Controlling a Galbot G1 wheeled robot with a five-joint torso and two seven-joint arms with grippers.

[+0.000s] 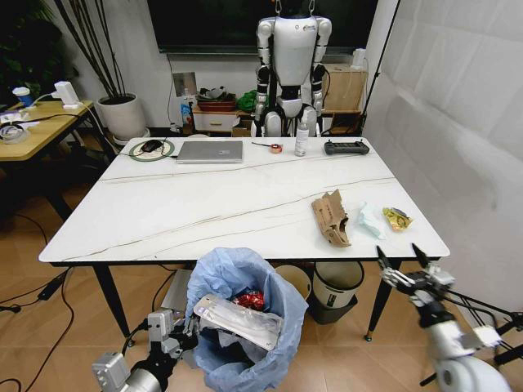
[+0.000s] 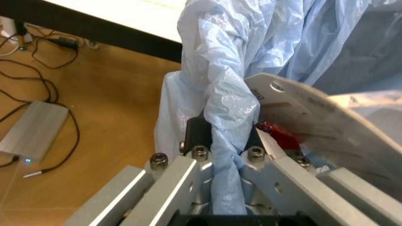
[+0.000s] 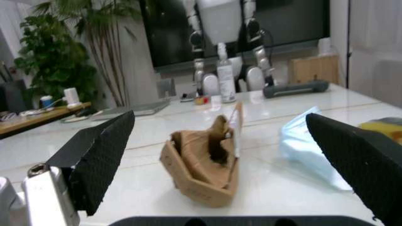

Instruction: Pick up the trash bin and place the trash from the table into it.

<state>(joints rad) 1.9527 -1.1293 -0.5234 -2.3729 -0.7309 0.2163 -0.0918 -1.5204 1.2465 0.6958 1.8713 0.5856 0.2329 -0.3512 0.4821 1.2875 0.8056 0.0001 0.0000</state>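
- Table [image 1: 204,204]: white marble-look top with thin dark veins on slim black legs. It lies ahead of both grippers; its near edge is above the left gripper and just ahead of the right gripper.
- Trash bin [image 1: 237,327]: lined with a crinkled light-blue bag that bulges over the rim. It is held below the table's near edge, directly at the left gripper. A flat white-and-clear package [image 1: 239,321] lies across its mouth, and a crumpled red wrapper [image 1: 250,300] sits inside, behind that package.
- Left gripper [image 1: 181,331]: low, at the bin's left side. Its fingers [image 2: 199,151] are clamped narrow on a gathered fold of the blue bag at the rim.
- Right gripper [image 1: 403,258]: at the table's near right corner, level with the tabletop. Its black fingers [image 3: 100,162] are spread wide and grasp nothing.
- Torn brown cardboard [image 1: 331,217]: on the table just ahead of the right gripper; in the right wrist view it stands between the two fingers, farther out, not touched.
- Light-blue face mask: on the table just beside the cardboard, toward the right finger.
- Small yellow wrapper [image 1: 397,217]: on the table just beyond the blue face mask, nearest the table's right edge.
- Silver laptop [image 1: 211,151], bottle [image 1: 301,139] and black controller [image 1: 346,148]: along the table's far edge, well apart from both grippers.
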